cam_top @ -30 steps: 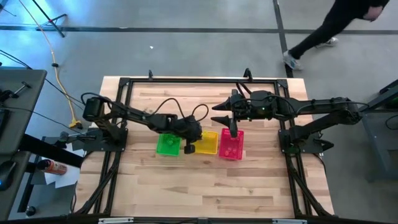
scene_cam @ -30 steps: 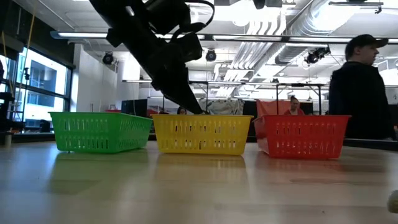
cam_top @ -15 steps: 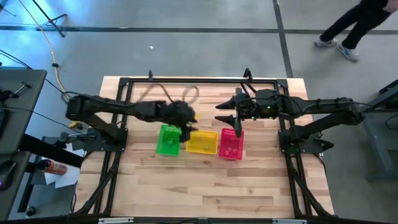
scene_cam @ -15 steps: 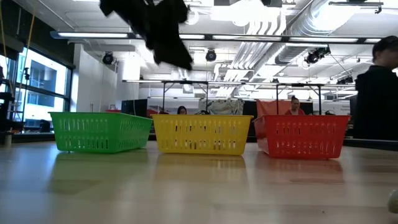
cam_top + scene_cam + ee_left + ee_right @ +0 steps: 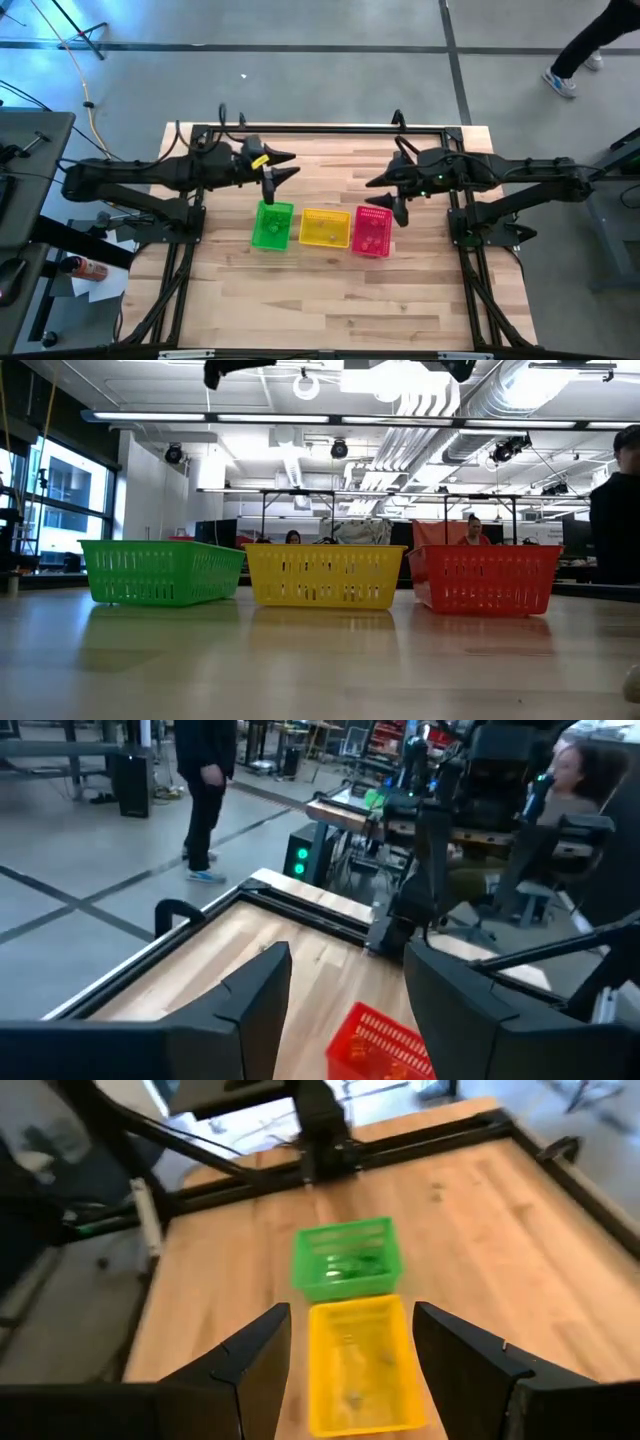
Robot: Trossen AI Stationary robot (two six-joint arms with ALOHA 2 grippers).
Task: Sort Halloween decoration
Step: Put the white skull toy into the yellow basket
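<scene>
While both my jaws sit partly open with nothing in them, I'm hanging above the desk (image 5: 330, 300) behind the row of baskets. Left gripper (image 5: 283, 166) hovers just behind the green basket (image 5: 271, 225), right gripper (image 5: 392, 195) right beside the pink basket (image 5: 372, 231), toward its back corner. Yellow basket (image 5: 325, 228) sits between those two, all three nearly touching in a line. The Halloween decoration (image 5: 345, 1266) shows as little greenish bits down in the green basket, plus a few tiny specks in the yellow one, too small to tell apart. Some person (image 5: 615, 510) is standing off beyond the desk.
</scene>
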